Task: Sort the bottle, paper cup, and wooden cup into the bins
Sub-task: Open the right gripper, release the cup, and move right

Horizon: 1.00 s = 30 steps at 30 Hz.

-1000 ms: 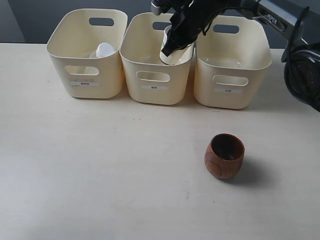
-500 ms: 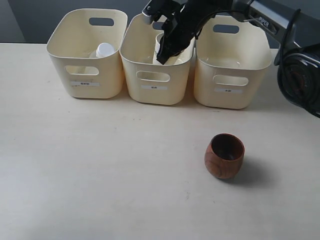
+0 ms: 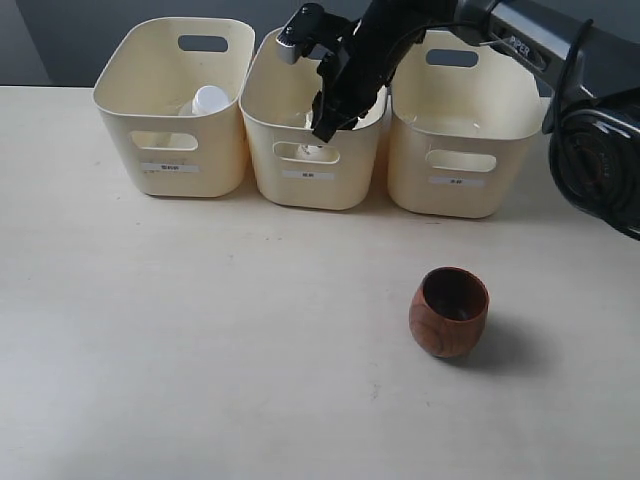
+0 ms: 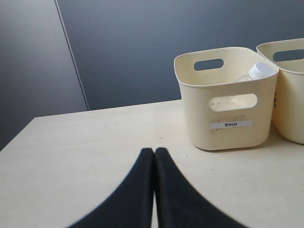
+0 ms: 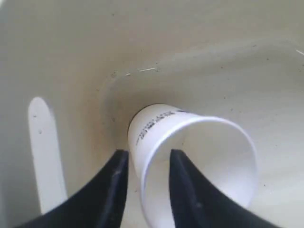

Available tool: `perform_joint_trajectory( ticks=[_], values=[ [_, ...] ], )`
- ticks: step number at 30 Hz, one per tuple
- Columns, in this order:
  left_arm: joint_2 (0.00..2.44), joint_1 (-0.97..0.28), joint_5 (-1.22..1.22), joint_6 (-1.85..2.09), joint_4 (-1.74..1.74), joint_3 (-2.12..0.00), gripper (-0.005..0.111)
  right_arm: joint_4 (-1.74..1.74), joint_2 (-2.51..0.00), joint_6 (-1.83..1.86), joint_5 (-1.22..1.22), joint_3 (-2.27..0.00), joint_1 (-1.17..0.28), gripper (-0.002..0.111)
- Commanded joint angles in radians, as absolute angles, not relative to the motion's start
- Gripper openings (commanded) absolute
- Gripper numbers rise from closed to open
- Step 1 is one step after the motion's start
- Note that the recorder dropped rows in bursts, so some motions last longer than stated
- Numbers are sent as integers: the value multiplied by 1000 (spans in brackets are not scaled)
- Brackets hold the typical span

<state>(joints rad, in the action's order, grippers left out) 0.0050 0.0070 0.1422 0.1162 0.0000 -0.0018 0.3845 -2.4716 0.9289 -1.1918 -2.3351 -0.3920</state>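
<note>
Two dark fingers [image 5: 114, 190] of the right hand [image 5: 148, 154] stand slightly parted on either side of the paper cup's [image 5: 194, 166] rim wall. The cup is roughly upright inside the middle bin [image 3: 310, 185], and the arm slants down into that bin from the right. Beside it, the left bin [image 3: 170, 150] holds the bottle [image 3: 208, 100] and the right bin [image 3: 460, 160] stands alongside, the wooden cup [image 3: 449, 312] sits upright on the bench [image 3: 200, 330] well in front, and the left hand [image 4: 154, 154] is pressed closed, empty, low over the bench.

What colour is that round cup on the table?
The wooden cup is reddish-brown, dark inside; exterior view.
</note>
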Motion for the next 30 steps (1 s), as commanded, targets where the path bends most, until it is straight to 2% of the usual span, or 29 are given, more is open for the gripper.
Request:
perform_joint_trajectory(
  ticks=[1, 14, 21, 26, 30],
  values=[
    [0, 7, 135, 115, 0, 0, 0, 391, -2470, 934, -1196, -2340, -392, 35],
    [0, 7, 135, 115, 0, 0, 0, 472, -2441, 953, -1221, -2340, -392, 35],
    [0, 7, 135, 115, 0, 0, 0, 462, -2294, 922, -1221, -2340, -390, 35],
    [0, 7, 135, 115, 0, 0, 0, 336, -2188, 810, -1221, -2333, -390, 35],
    [0, 7, 135, 115, 0, 0, 0, 330, -2087, 799, -1221, -2268, -392, 35]
  ],
)
